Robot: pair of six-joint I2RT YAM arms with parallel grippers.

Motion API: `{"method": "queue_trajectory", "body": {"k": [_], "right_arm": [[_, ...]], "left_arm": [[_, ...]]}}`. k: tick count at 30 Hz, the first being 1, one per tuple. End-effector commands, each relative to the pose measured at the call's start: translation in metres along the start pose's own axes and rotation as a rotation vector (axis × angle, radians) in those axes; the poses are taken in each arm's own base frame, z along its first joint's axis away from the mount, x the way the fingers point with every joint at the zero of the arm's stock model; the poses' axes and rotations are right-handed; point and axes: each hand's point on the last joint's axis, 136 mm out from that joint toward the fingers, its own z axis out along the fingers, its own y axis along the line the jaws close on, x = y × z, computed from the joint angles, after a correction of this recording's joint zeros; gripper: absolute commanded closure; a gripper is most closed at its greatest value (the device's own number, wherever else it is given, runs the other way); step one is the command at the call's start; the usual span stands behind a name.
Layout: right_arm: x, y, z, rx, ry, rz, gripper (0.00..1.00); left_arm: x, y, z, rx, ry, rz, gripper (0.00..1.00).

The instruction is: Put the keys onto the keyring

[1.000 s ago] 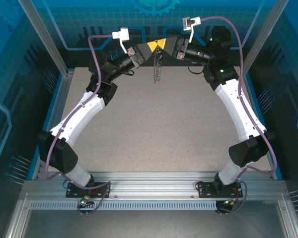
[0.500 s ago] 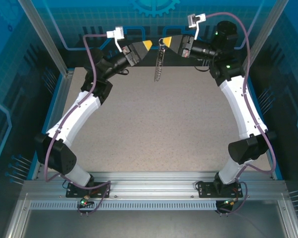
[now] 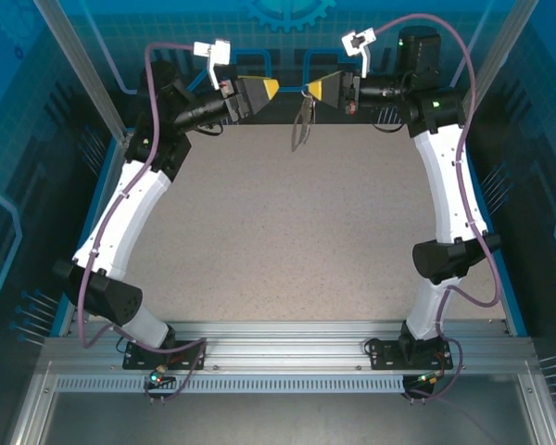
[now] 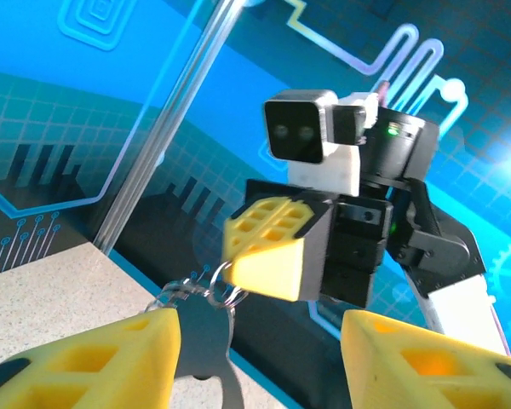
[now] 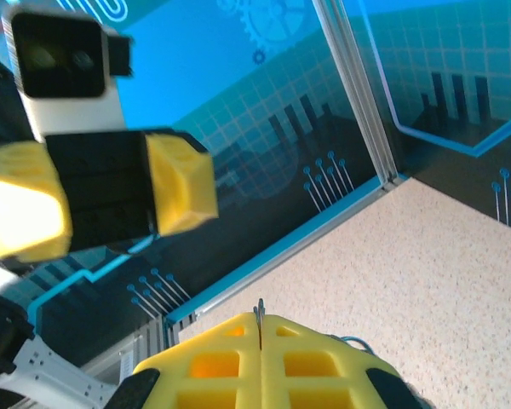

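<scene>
Speckled beige surface (image 3: 287,241) lies under blue-lit walls (image 3: 167,28). From above, the dark grey oval strap keyring (image 3: 302,125) dangles over its far edge, pinched tight by the right end effector (image 3: 313,89). The left wrist view adds silvery rings (image 4: 211,290) at that yellow tip. The left end effector (image 3: 271,87) gapes beside it, holding nothing.

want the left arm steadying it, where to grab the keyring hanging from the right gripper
The dark strap loop of the keyring, below the metal rings pinched in the right gripper. Come level from the left: the loop hangs free in air, beside the open left gripper.
</scene>
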Motion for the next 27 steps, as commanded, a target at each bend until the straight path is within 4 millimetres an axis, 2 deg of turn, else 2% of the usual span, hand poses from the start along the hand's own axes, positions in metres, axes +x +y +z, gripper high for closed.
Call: {"method": "queue_trajectory", "body": {"k": [1,5,8,14,27], "right_arm": [[0.009,0.009,-0.001,-0.043,0.037,-0.023,1.00],[0.013,0.012,0.005,-0.067,0.050,-0.015,1.00],[0.017,0.017,0.013,-0.091,0.064,-0.009,1.00],[0.021,0.025,0.021,-0.130,0.076,-0.006,1.00],[0.020,0.026,0.024,-0.144,0.073,0.006,1.00]], "left_arm": [[0.021,0.002,0.004,0.026,0.121,0.004,0.52],[0.025,0.002,0.010,0.057,0.158,-0.009,0.60],[0.029,0.006,0.015,0.061,0.174,-0.015,0.62],[0.034,0.009,0.021,0.066,0.190,-0.018,0.63],[0.045,0.009,0.032,0.087,0.211,-0.031,0.65]]}}
